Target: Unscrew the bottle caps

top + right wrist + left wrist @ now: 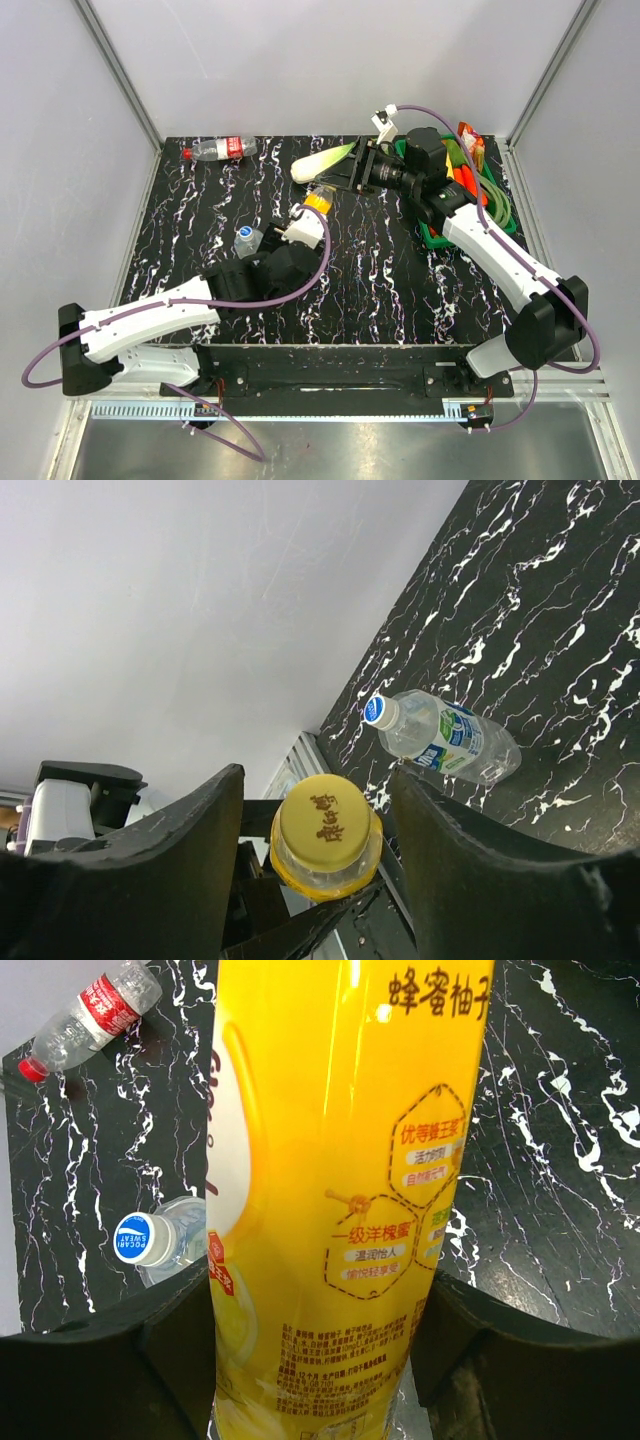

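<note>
**While left gripper (303, 218) clamps the juice bottle (318, 200), right gripper (338, 182) brackets its yellow cap (325, 830)**

Top view: the juice bottle is held mid-table; a red-label bottle (222, 150) lies at the far left. Left wrist: both fingers (110, 1370) press its yellow sides, with a clear bottle (160, 1240) lying beside. Right wrist: the yellow cap sits between part-open fingers (470, 880); contact cannot be told.

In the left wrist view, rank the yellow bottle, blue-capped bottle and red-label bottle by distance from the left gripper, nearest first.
1. Yellow bottle, gripped between the fingers.
2. Blue-capped bottle, on the table just left.
3. Red-label bottle, far back left.
</note>
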Motion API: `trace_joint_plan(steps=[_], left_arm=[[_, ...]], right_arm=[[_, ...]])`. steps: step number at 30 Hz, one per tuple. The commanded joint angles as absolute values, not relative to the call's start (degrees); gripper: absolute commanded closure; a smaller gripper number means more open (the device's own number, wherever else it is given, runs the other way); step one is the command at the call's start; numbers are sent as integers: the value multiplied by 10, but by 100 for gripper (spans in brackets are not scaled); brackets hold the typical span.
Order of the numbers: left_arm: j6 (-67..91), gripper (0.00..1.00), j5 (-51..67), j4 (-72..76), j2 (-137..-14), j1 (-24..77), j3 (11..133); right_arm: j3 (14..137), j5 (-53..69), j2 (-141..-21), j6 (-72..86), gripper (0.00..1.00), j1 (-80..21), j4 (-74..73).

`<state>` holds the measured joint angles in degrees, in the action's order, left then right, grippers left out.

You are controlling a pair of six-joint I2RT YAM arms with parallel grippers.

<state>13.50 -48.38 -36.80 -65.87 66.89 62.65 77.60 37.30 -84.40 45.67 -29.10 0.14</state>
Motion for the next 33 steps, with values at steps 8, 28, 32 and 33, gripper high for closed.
trace_joint_plan(steps=[8, 28, 32, 33], left_arm=[[133, 100, -512, -356, -671, 678, 648], [151, 100, -226, -245, -607, 594, 585], [161, 100, -82, -196, -569, 541, 553], [163, 100, -44, -182, -559, 527, 546]], right_arm=[[781, 346, -820, 457, 62, -295, 10], [710, 386, -766, 414, 100, -295, 73], [695, 410, -751, 408, 100, -295, 111], [693, 412, -748, 406, 100, -295, 117]])
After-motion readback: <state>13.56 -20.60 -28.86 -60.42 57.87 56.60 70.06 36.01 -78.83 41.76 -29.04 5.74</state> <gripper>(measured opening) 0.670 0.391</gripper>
